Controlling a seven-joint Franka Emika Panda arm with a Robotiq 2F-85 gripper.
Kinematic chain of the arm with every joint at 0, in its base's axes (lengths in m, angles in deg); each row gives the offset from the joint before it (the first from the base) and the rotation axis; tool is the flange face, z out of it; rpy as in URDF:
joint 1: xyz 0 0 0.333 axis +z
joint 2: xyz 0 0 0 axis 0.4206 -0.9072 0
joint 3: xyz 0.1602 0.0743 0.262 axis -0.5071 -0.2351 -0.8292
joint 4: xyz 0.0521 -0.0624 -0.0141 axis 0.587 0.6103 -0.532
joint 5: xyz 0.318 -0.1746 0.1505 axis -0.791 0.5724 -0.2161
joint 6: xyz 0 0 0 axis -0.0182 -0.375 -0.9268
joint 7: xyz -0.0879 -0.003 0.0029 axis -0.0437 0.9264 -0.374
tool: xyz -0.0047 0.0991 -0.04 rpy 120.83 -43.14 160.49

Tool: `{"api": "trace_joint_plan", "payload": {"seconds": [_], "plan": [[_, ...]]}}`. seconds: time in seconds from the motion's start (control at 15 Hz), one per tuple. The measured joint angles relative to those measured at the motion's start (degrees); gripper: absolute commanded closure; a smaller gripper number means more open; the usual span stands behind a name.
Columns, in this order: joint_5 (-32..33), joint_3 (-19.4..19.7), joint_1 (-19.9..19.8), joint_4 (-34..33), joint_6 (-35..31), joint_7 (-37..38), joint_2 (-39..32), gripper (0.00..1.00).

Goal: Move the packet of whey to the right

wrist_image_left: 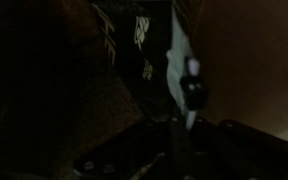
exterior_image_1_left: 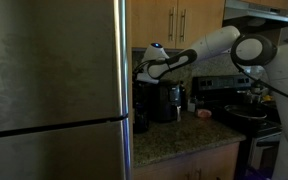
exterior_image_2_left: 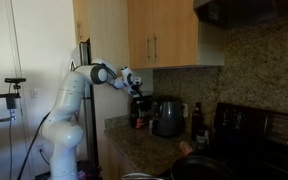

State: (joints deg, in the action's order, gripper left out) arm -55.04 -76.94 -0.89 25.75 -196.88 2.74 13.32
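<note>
- The packet of whey [exterior_image_1_left: 141, 108] stands upright on the counter [exterior_image_1_left: 189, 135], just beside the air fryer [exterior_image_1_left: 167, 102], on its fridge [exterior_image_1_left: 54, 90] side.
- The gripper [exterior_image_1_left: 143, 77] is at the packet's top, higher than the air fryer.
- Its jaws are closed.
- The wrist view is dark, showing only glossy dark pouch with pale print.

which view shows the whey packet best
An exterior view shows the packet of whey best: its tall dark body stands beside the air fryer, below the gripper. In an exterior view it looks smaller and dimmer. The wrist view is dark, but I can make it out.
</note>
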Motion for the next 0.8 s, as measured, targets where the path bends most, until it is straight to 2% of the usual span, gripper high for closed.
{"api": "trace_joint_plan", "payload": {"seconds": [0.4,0.8], "plan": [[-2.1,-1.6,0.2,6.6,8.2,0.0,10.8,0.99],[-4.4,-3.7,-3.0,18.1,7.8,0.7,24.7,0.99]]}}
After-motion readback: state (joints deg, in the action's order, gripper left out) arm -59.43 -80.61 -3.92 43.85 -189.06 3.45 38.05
